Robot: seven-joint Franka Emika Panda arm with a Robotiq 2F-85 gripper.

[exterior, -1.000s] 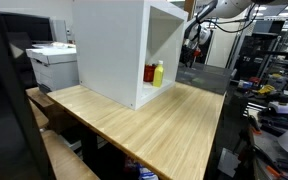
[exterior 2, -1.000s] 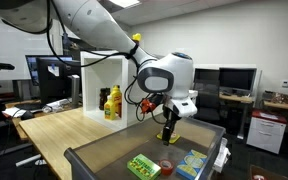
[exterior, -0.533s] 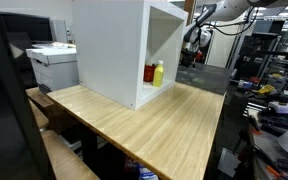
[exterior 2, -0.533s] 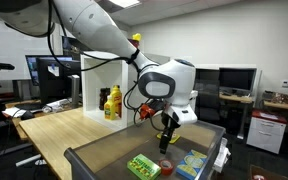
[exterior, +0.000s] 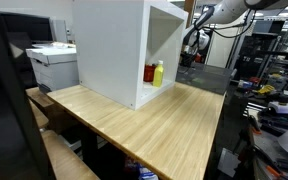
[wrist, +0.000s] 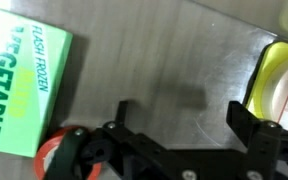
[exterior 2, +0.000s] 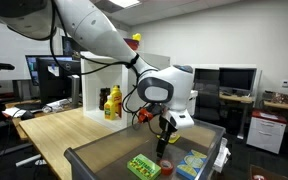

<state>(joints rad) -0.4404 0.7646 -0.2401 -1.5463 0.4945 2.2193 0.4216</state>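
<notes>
The gripper (exterior 2: 163, 150) hangs w/ its fingers (wrist: 242, 118) pointing down into a dark bin (exterior 2: 94, 152) at the near end of the wooden table (exterior 2: 62, 125); the pincer is apart, jaws standing wide, nothing between them; in the wrist view only the bare grey floor of the bin shows in the gap.

The green box (wrist: 19, 85) lies flat in the bin, to the left of the fingers in the wrist view, near but not touching; its print reads "FLASH FROZEN" and part of "VEGETABLES"; in an exterior view the same box (exterior 2: 142, 165) is at the bin's middle, just beside the gripper tip. A red round thing (wrist: 52, 155) sits at the box's lower corner, close to the gripper body; what it is I cannot tell. On the opp. side of the fingers is a yellow-rimmed thing (wrist: 282, 85), cut off by the frame edge. A blue box (exterior 2: 191, 163) lies in the bin on the far side of the gripper from the green one; if it is the same as the yellow-rimmed thing I cannot tell.

Behind, on the table, stands a white cabinet (exterior: 109, 45), open at the side; inside at the bottom are two yellow bottles (exterior: 158, 73) and a dark brown bottle (exterior: 149, 73), upright, side by side. A printer (exterior: 52, 62) stands beyond the table's edge.
</notes>
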